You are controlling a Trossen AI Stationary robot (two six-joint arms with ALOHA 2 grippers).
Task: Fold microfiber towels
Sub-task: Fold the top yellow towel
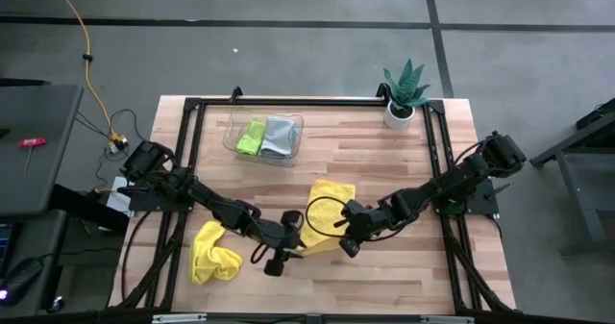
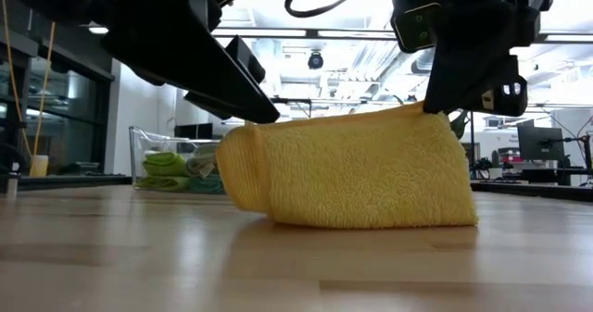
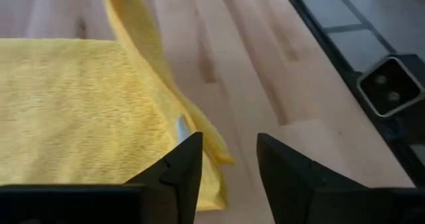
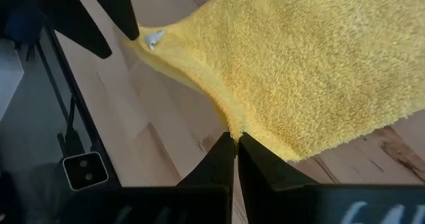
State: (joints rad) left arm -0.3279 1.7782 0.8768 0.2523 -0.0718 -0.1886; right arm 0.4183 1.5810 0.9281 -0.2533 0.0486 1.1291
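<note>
Yellow towel (image 1: 329,209) mid-tabletop being folded — edge pinched by right gripper (image 4: 234,139), closed; left gripper (image 3: 229,159) beside it, parted, empty. Next: edge carried over, released.

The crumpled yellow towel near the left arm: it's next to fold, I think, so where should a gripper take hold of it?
The crumpled yellow towel lies bunched on the table, no flat edge showing. Probably best to pinch a raised outer fold or corner from straight above, then lift to let it hang open. The left gripper, open, is nearest; the right gripper is pinching the other yellow towel.
</note>
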